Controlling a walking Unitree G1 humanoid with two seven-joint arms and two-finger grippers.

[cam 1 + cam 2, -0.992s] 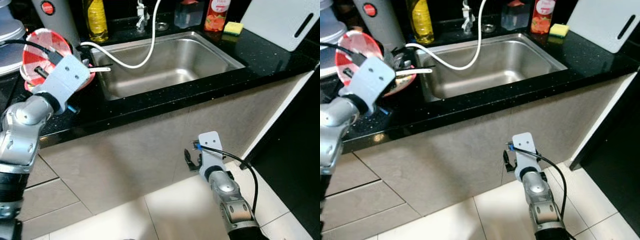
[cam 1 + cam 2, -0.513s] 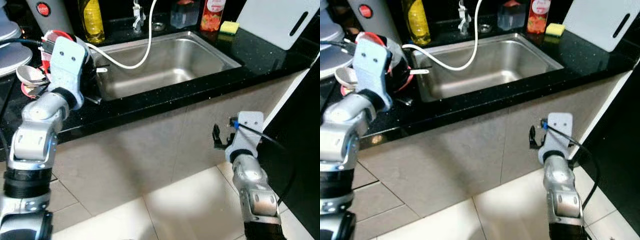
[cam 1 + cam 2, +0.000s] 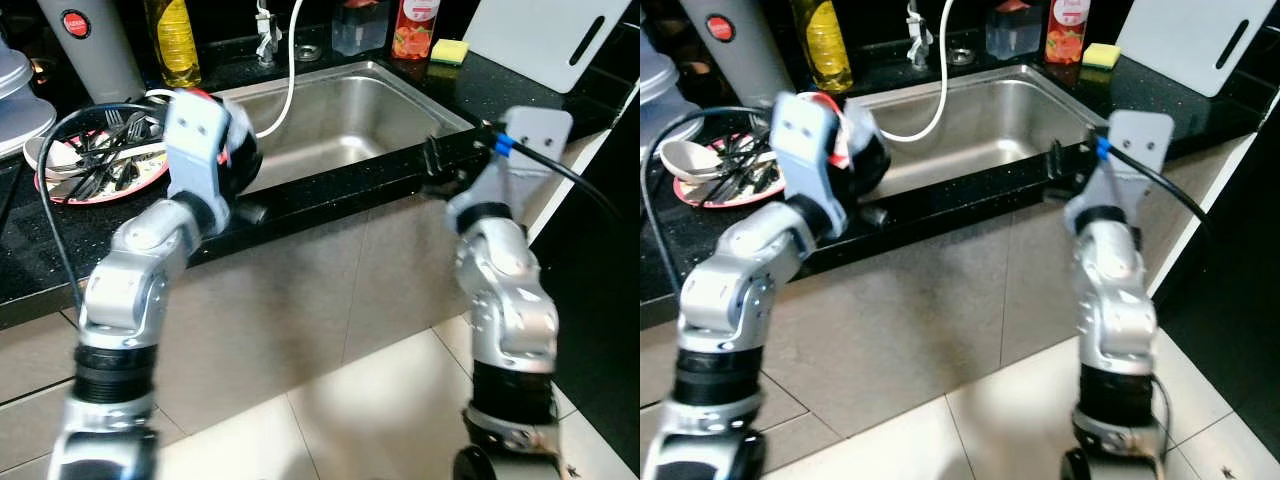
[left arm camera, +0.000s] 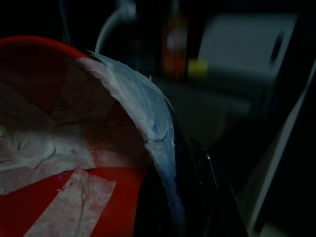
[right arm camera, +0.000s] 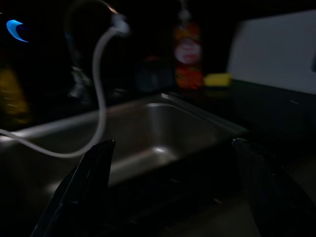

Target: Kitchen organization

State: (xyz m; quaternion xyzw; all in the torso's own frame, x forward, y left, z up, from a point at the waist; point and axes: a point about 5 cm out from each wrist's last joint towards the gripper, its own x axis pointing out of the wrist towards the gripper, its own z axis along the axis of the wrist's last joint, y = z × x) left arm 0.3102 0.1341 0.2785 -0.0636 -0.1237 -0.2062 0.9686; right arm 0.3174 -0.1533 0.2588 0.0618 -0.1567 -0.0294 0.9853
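My left gripper (image 3: 240,158) is shut on the rim of a red and white bowl (image 4: 74,148), held tilted over the black counter's front edge at the near left corner of the steel sink (image 3: 345,115). A black finger (image 4: 197,192) presses on the outside of the bowl's rim. On the counter to the left lies a red and white plate (image 3: 140,178) carrying several dark forks and a white spoon (image 3: 685,158). My right gripper (image 3: 447,160) stands open at the counter's front edge, by the sink's near right corner, its fingers (image 5: 91,173) wide apart and empty.
A white hose (image 3: 292,60) hangs into the sink. Along the back stand a yellow bottle (image 3: 172,45), a grey appliance with a red button (image 3: 85,45), a red bottle (image 3: 412,25) and a yellow sponge (image 3: 450,50). A white cutting board (image 3: 545,40) leans at the right.
My left arm has swung the bowl rightward from over the plate to the sink's near left corner. My right arm has risen from in front of the cabinet to the counter edge.
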